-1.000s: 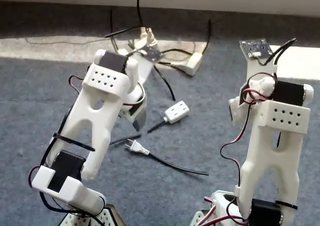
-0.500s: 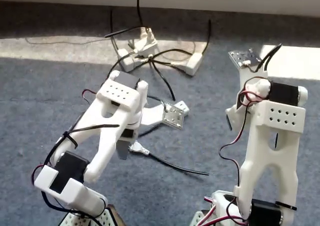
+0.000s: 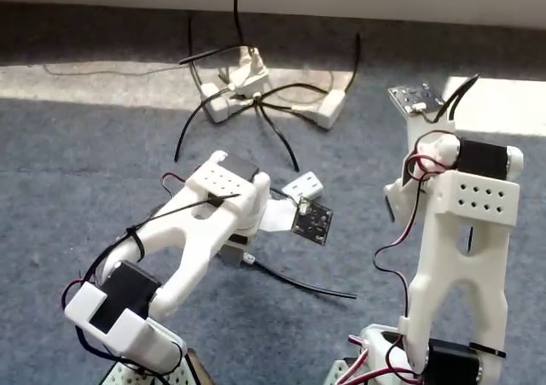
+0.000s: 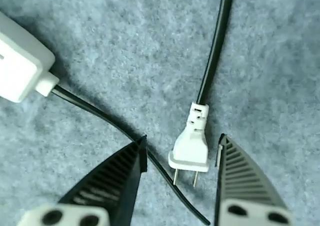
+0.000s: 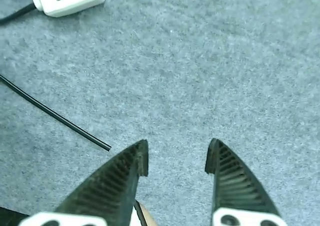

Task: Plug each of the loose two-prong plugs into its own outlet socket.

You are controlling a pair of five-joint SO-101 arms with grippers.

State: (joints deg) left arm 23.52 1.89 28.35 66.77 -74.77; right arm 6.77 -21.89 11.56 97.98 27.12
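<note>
You're lining up the grab: left pincer (image 4: 182, 138) is hanging wide apart over the white plug (image 4: 191, 145) lying on the grey carpet (image 4: 280, 45). Next, prob. you're needing to drop & squeeze its body, not the prongs

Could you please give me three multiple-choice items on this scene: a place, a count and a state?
1. Where is the white plug? A) in a person's hand B) on the carpet between the fingers of the left gripper C) dangling in air
2. How many prongs has it? A) one B) two C) three
3. How is the right gripper? A) shut, empty B) shut on the plug C) open, empty
Key: 1 B, the left wrist view shows it there; 2 B, two prongs show; 3 C, its fingers stand apart.
</note>
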